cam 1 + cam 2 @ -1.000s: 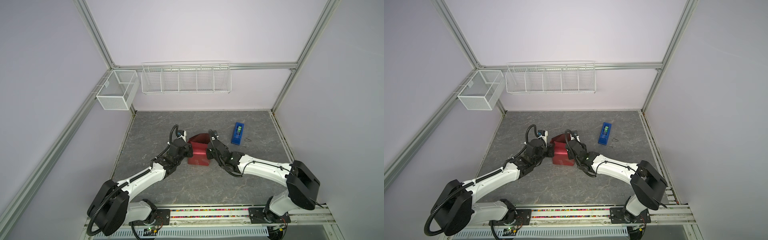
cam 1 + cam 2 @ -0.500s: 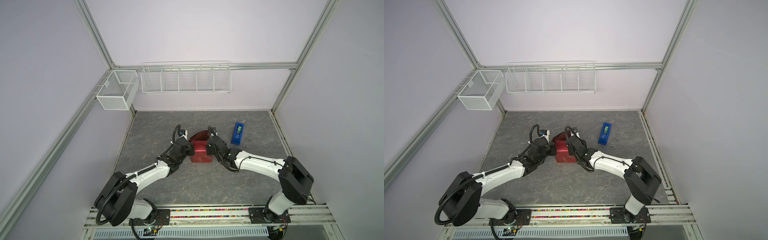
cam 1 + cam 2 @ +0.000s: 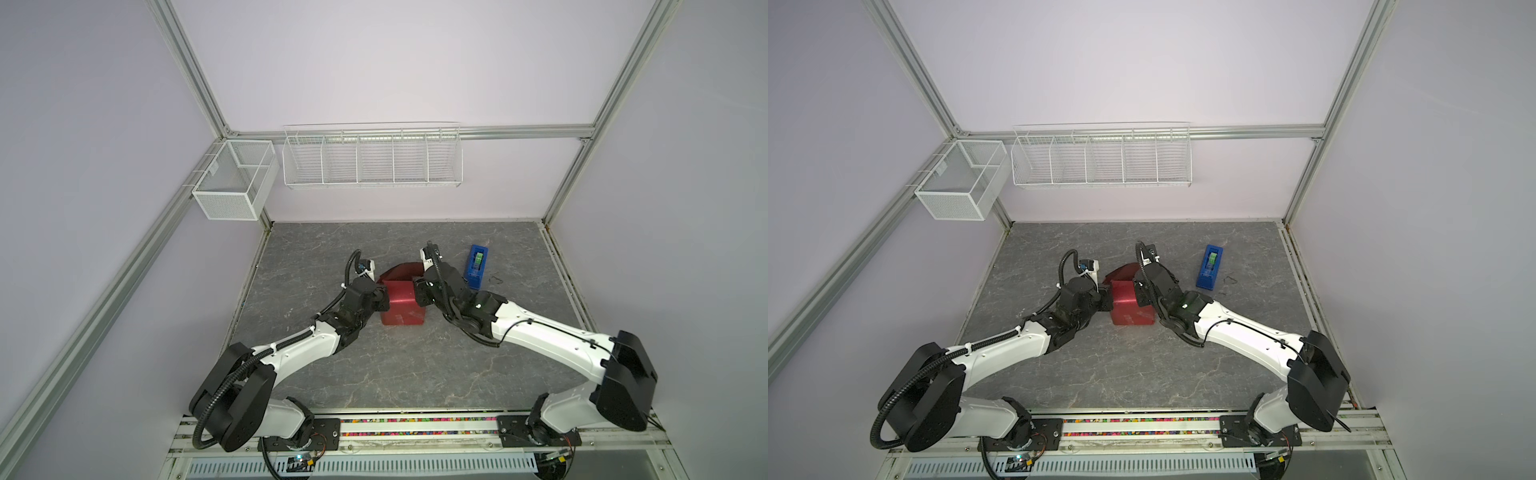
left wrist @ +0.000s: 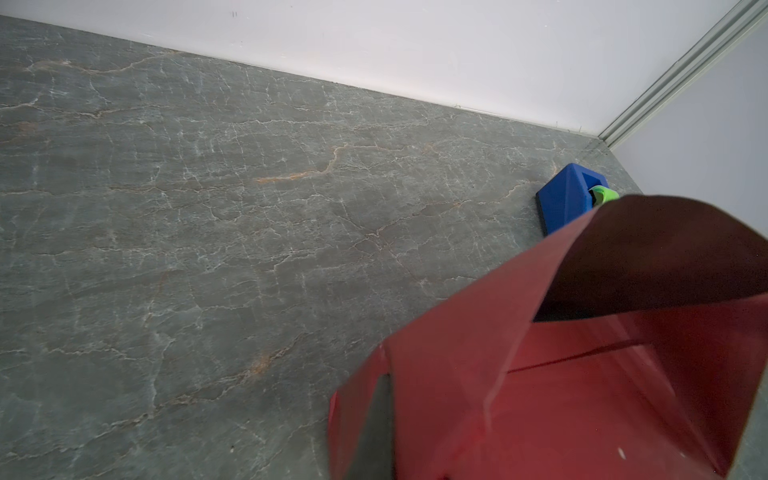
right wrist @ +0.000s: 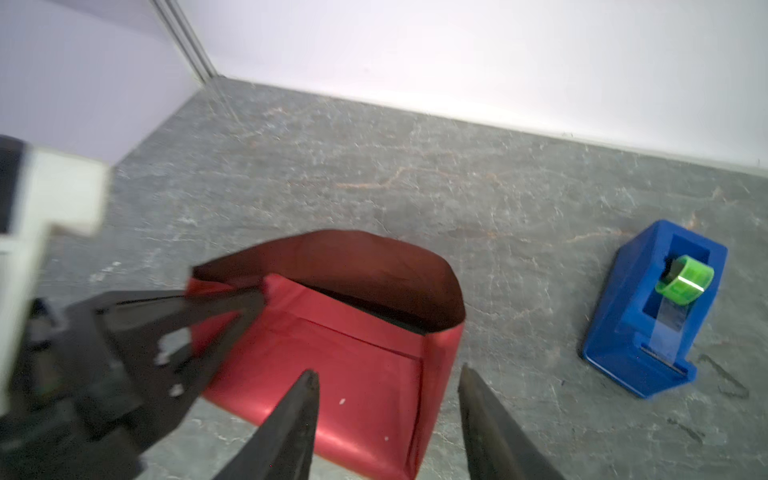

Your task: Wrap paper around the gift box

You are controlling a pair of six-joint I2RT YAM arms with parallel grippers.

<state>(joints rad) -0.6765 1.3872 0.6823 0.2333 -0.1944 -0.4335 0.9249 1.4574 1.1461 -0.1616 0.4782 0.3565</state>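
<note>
The gift box is hidden inside the red paper (image 3: 401, 305) (image 3: 1131, 305), which is folded around it into a block in the middle of the grey table. At the far end the paper still stands open as a curved flap (image 5: 353, 257) (image 4: 648, 257). My left gripper (image 3: 384, 299) (image 3: 1108, 301) is at the block's left side, shut on a paper edge (image 5: 224, 287). My right gripper (image 5: 386, 374) (image 3: 417, 289) is open just above the block's top right edge, with nothing held between its fingertips (image 5: 309, 378).
A blue tape dispenser (image 3: 476, 266) (image 3: 1210, 266) (image 5: 652, 307) (image 4: 569, 199) with a green roll stands to the right of the block. White wire baskets (image 3: 372, 156) (image 3: 235, 178) hang on the back wall and left corner.
My right gripper was shut at the block's right side and has now opened, letting go of the paper. The left gripper has stayed shut at the left side.
</note>
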